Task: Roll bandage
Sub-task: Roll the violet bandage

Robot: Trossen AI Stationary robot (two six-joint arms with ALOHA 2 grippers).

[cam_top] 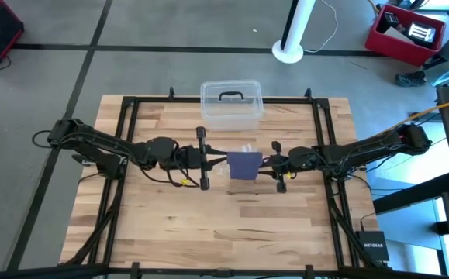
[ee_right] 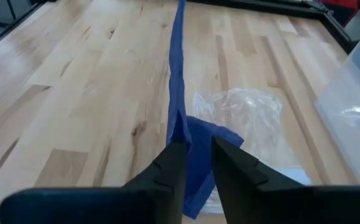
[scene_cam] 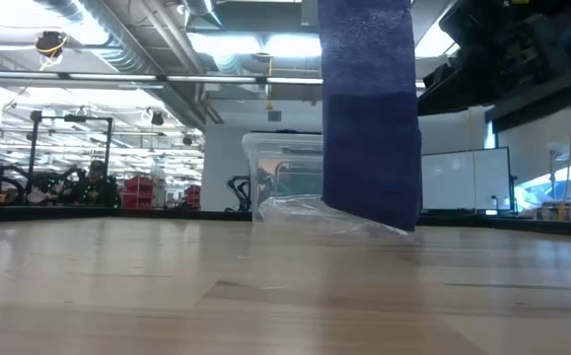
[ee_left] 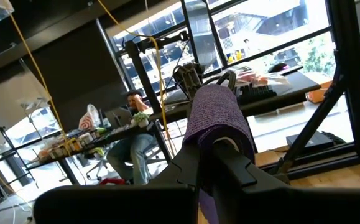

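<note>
Bandage (scene_cam: 369, 118) hanging above table (scene_cam: 265, 296), between closing right end effector (ee_right: 195, 152) fingers, left end effector (ee_left: 220, 155) clamped on its wrapped end

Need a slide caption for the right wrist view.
Right end effector closing around the hanging blue bandage above the wooden table, clear plastic bag beneath.

Matt woven-cloth bandage (cam_top: 244, 164); pale wood table (cam_top: 170, 225)

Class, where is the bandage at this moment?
In the high view, the bandage hangs above mid-table between the left gripper and right gripper, just in front of the clear plastic box.
</note>
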